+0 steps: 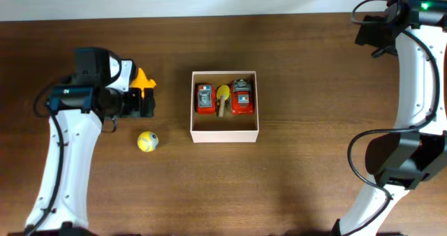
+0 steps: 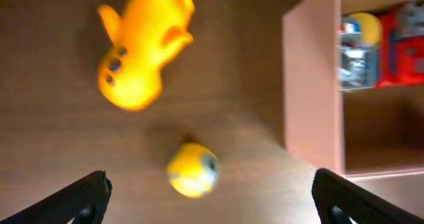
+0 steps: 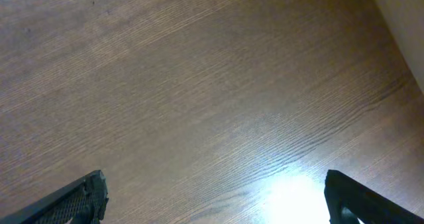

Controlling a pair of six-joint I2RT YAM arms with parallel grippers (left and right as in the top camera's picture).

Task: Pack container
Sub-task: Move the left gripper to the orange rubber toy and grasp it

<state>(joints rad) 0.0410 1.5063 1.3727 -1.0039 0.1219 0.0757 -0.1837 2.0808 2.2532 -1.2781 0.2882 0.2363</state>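
Observation:
The container (image 1: 225, 133) stands mid-table, white-walled with a tan inside. It holds two red toys (image 1: 204, 99) (image 1: 242, 97) and a yellow-headed piece (image 1: 223, 95) between them. An orange-yellow toy (image 1: 143, 77) and a yellow ball (image 1: 147, 141) lie on the table left of the container. My left gripper (image 1: 145, 102) is open and empty, hovering between them. In the left wrist view the orange toy (image 2: 142, 48), the ball (image 2: 192, 169) and the container wall (image 2: 311, 85) lie ahead of the open fingers (image 2: 212, 204). My right gripper (image 1: 369, 32) is open and empty at the far right.
The right wrist view shows only bare brown wood under the open fingers (image 3: 215, 197), with the table's edge at its top right corner. The right arm's base (image 1: 401, 159) stands at the right side of the table.

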